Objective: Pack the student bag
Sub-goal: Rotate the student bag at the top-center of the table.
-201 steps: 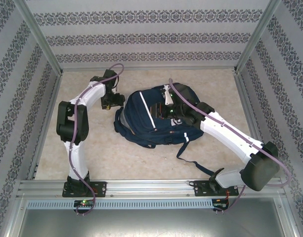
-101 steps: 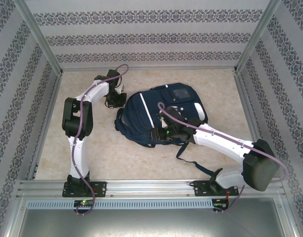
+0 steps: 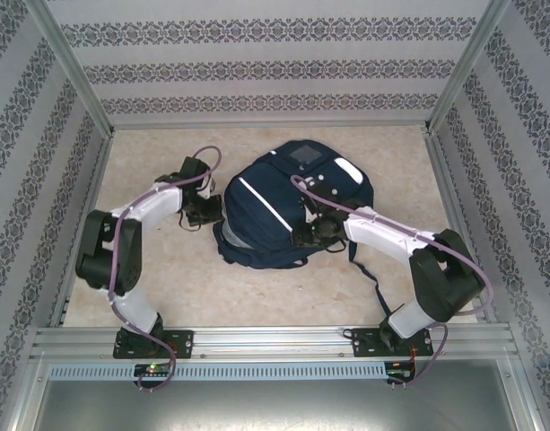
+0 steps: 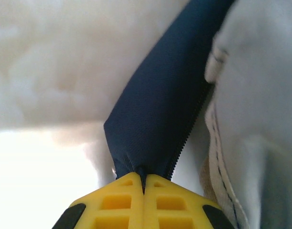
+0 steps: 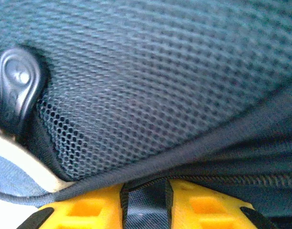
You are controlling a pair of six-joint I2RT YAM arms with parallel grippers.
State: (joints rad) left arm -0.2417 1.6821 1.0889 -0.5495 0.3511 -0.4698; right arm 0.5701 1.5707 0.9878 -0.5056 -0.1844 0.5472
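The student bag (image 3: 275,202), navy with a white stripe and a grey patch, lies in the middle of the table. My left gripper (image 3: 209,212) is at the bag's left edge. In the left wrist view its yellow fingers (image 4: 117,200) are shut on a navy flap (image 4: 160,109) edged with zipper teeth, and pale lining (image 4: 260,119) shows to the right. My right gripper (image 3: 312,232) is pressed against the bag's near side. Up close its yellow fingers (image 5: 88,210) are part open at a dark webbing strap (image 5: 146,200) under blue mesh padding (image 5: 150,81).
A loose dark strap (image 3: 371,271) trails from the bag toward the right arm's base. Patterned walls and metal posts (image 3: 77,72) enclose the beige table (image 3: 194,287) on three sides. A metal rail (image 3: 275,339) runs along the near edge.
The left gripper moved nearer and closed on the bag's edge flap. The right gripper came off the bag's top to its near side. The bag turned, with its grey patch now farther back.
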